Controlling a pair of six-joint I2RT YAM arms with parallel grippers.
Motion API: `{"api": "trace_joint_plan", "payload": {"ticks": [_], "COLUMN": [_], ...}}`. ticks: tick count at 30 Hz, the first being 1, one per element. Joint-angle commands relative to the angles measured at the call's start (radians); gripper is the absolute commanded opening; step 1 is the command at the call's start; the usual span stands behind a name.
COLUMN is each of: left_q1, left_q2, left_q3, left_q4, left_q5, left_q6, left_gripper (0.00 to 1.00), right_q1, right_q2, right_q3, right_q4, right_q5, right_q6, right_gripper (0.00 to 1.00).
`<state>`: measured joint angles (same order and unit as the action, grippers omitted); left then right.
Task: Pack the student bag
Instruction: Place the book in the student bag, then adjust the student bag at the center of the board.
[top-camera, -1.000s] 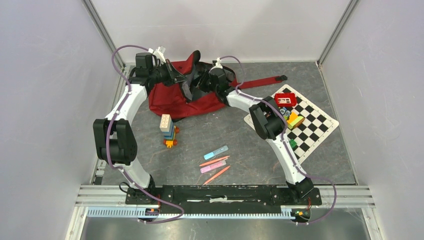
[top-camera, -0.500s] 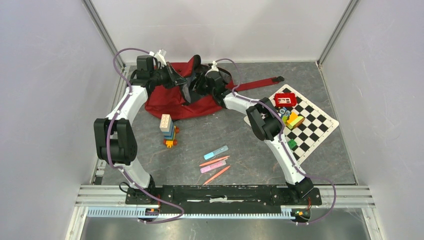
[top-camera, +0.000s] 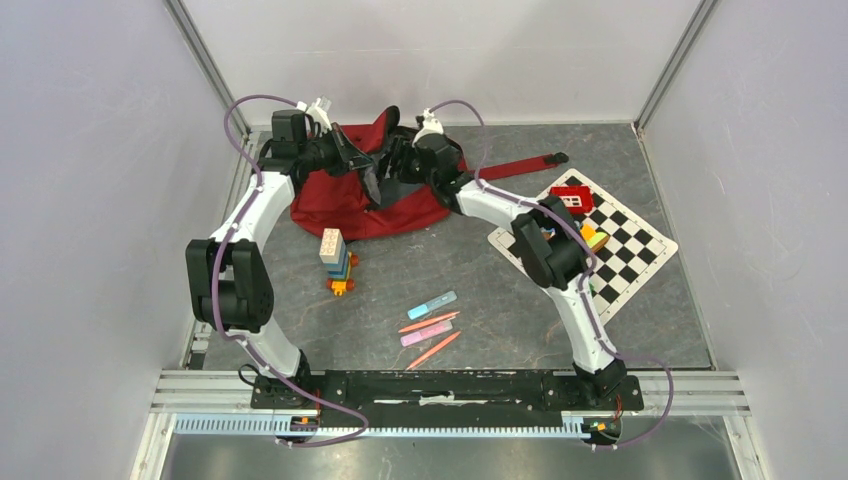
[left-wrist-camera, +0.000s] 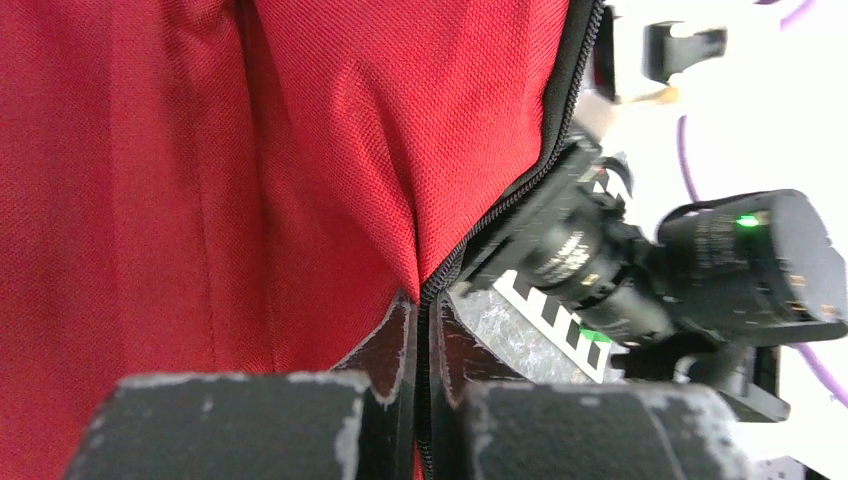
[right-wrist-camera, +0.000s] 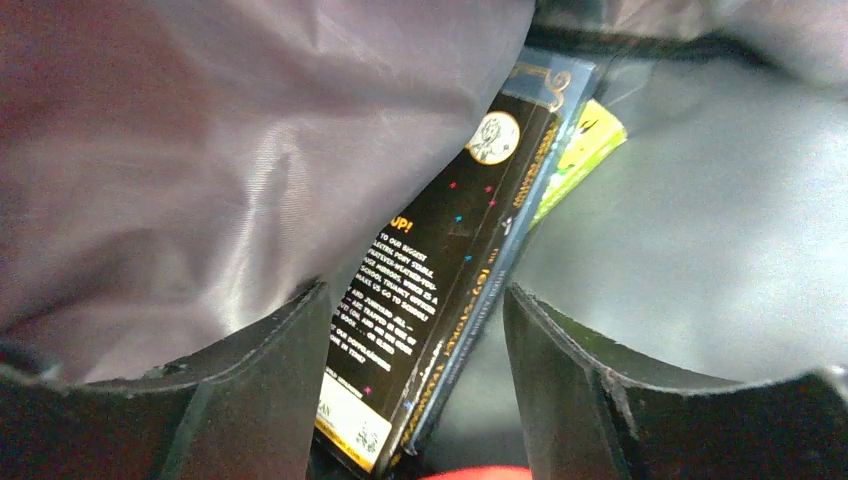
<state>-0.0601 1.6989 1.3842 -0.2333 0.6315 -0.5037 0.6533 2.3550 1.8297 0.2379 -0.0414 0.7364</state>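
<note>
The student bag (top-camera: 335, 203), dark red, lies at the back of the table with its mouth lifted. My left gripper (top-camera: 370, 161) is shut on the bag's zipper edge (left-wrist-camera: 520, 190), holding the mouth up; the fingertips (left-wrist-camera: 400, 345) pinch the black zip tape beside red fabric (left-wrist-camera: 250, 180). My right gripper (top-camera: 397, 160) reaches inside the bag. There it stands open (right-wrist-camera: 415, 340), and a black book (right-wrist-camera: 450, 290) lies between its fingers (right-wrist-camera: 280, 380) against the grey lining (right-wrist-camera: 200, 170), touching the left finger only. A yellow-green item (right-wrist-camera: 585, 150) shows behind the book.
A block tower (top-camera: 337, 262) stands in front of the bag. Several pens and markers (top-camera: 431, 325) lie mid-table. A chessboard mat (top-camera: 625, 255) at the right carries a small red box (top-camera: 571, 198) and coloured blocks (top-camera: 592, 238). A red strap (top-camera: 520, 165) trails right.
My right gripper has opened inside the bag and let go of the book. The right arm shifted slightly up and to the right. The left gripper kept its hold on the zipper edge.
</note>
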Motion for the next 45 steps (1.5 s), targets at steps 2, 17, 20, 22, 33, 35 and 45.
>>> {"api": "trace_joint_plan", "payload": {"ticks": [2, 17, 20, 22, 33, 35, 45], "left_q1": [0.006, -0.168, -0.164, -0.149, 0.118, 0.136, 0.137], "left_q2": [-0.050, -0.031, -0.081, -0.113, -0.175, -0.176, -0.155], "left_q3": [0.018, 0.118, 0.150, 0.156, -0.047, -0.076, -0.135], "left_q4": [-0.007, -0.188, -0.251, -0.283, -0.309, -0.281, -0.247], "left_q5": [-0.019, -0.182, -0.241, -0.253, -0.215, -0.193, -0.129], "left_q6": [0.056, 0.225, 0.263, 0.263, -0.007, -0.027, -0.040], "left_gripper": [0.02, 0.84, 0.98, 1.00, 1.00, 1.00, 1.00], "right_q1": [-0.044, -0.139, -0.138, -0.137, -0.059, -0.059, -0.101], "right_q2": [-0.199, -0.635, -0.675, -0.683, -0.570, -0.543, -0.443], "right_q3": [-0.103, -0.524, -0.575, -0.591, -0.567, -0.546, -0.506], "right_q4": [0.004, -0.074, -0.075, -0.072, -0.084, -0.109, -0.200], "right_q5": [0.086, 0.192, 0.093, 0.027, -0.143, -0.144, -0.180], "right_q6": [-0.152, -0.436, -0.461, -0.458, -0.329, -0.296, -0.142], "right_gripper": [0.70, 0.76, 0.76, 0.76, 0.76, 0.76, 0.77]}}
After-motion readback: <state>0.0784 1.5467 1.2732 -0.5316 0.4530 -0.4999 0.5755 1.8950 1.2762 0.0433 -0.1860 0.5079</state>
